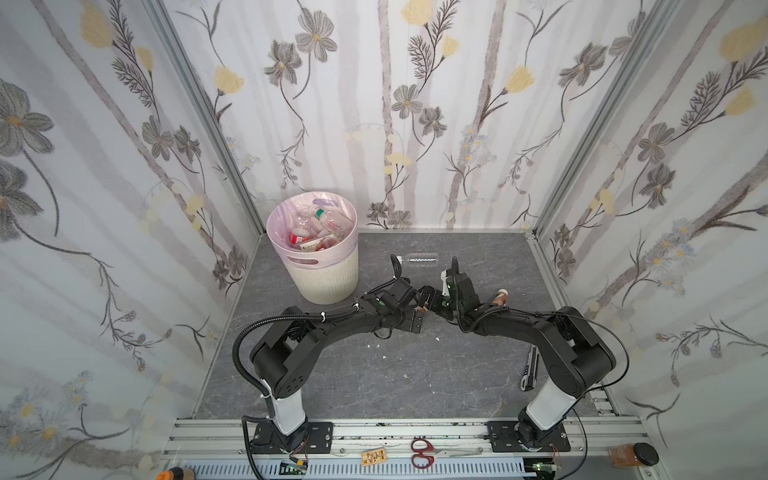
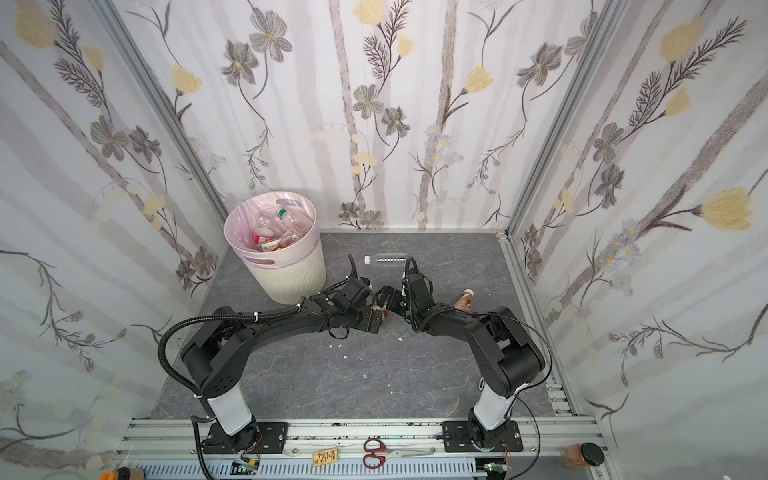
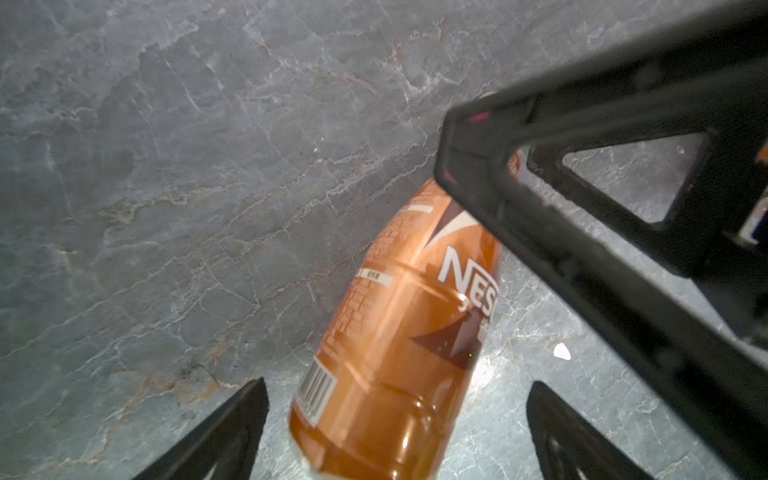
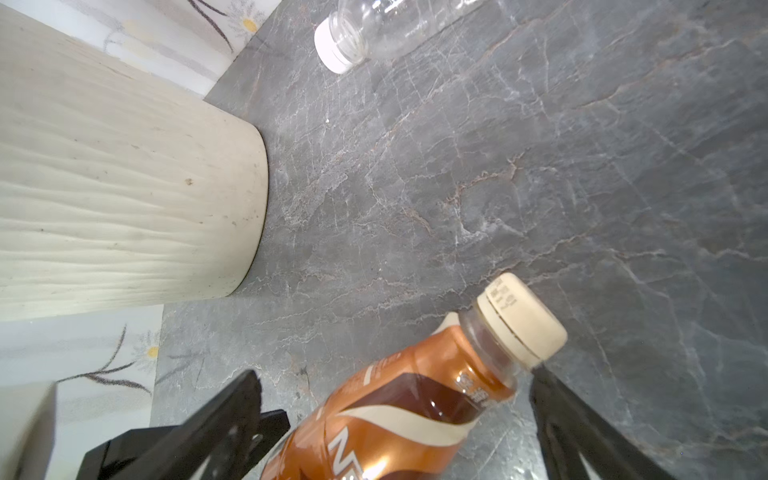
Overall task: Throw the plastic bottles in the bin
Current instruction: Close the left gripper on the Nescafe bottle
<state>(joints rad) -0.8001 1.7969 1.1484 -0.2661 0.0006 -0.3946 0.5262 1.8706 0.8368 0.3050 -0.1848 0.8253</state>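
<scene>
**Brown bottle lies between two open sets of jaws**

Brown with a cream swirl, the bottle [image 3: 399, 332] lies on its side on the grey surface [image 3: 166, 166] near the middle, a little way from the bin [image 1: 328, 282]. The left jaws stand wide apart astride its base end. The right jaws stand just as wide astride its shoulder, below the cream cap [image 4: 521, 320]. Neither pair seems to touch it, and nothing is held.

Only one arm needs this bottle, I judge. The left is nearer the bin, so it should close across the round body at mid-label, square to the axis. The right should back off first: one right finger [image 3: 540, 232] crosses above the bottle in the left wrist view, so closing together risks a clash. The glossy wrap may slip, so grip firmly, lift clear of the rim, and let go over the pink liner [image 1: 286, 220].

In both top views the arms hide nearly all of this bottle. A clear bottle [image 1: 417, 258] lies farther back and is cut off in the right wrist view. Another brownish bottle [image 1: 500, 298] peeks from behind the right arm, its label unreadable. The bin is already well filled.
</scene>
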